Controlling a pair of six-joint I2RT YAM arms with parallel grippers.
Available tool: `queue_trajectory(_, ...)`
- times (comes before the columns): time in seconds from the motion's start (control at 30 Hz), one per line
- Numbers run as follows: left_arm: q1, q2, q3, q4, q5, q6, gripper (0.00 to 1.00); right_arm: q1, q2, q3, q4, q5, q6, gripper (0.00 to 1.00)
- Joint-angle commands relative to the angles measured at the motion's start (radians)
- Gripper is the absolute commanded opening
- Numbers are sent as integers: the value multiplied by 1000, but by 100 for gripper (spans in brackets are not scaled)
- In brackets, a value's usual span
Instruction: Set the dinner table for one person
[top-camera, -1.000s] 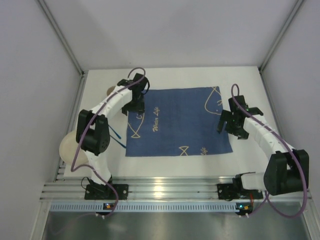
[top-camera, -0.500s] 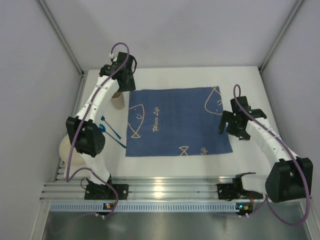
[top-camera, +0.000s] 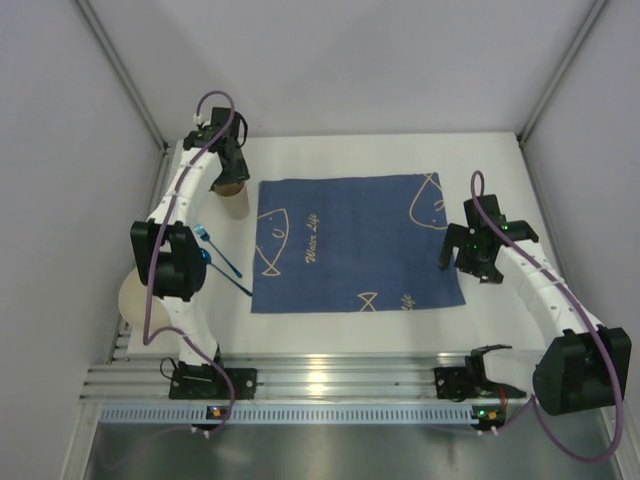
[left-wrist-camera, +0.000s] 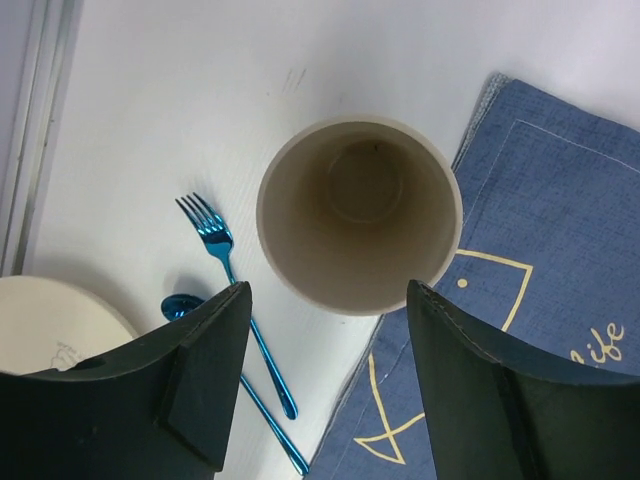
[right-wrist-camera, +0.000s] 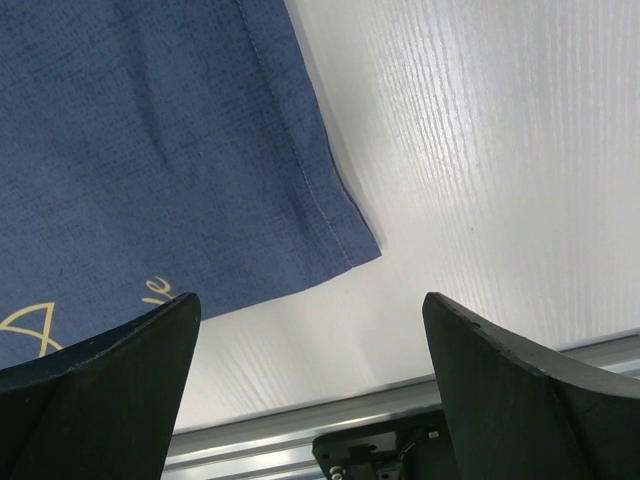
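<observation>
Left fingers apart above upright beige cup.

On the table the mat lies central, the cup by its far left corner, fork and spoon left of it, the plate farther left.

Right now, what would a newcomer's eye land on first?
The dark blue cloth placemat with fish drawings fills the middle of the white tabletop. At its far-left corner a beige empty cup stands upright, the open left gripper directly above it. Left of the mat lie a shiny blue fork and spoon, with a cream plate nearer the bases.
</observation>
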Motion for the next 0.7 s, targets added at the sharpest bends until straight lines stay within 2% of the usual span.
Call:
queue_trajectory(0.0,9,9,-44,78,17,-5,68,8,-15,8,-25,6,-5,93)
queue_trajectory(0.33,78,18,-136,155,52,-6,57,6,-24,8,-42,28,8,93)
queue_trajectory(0.47,89,53,-153,172,72,-11,43,8,-15,8,-42,32,9,93)
queue_trajectory(0.63,92,90,-133,170,98,-15,0,6,-9,10,-41,29,9,93)
queue_trajectory(0.67,92,89,-126,161,112,-19,0,8,-10,16,-41,22,8,93)
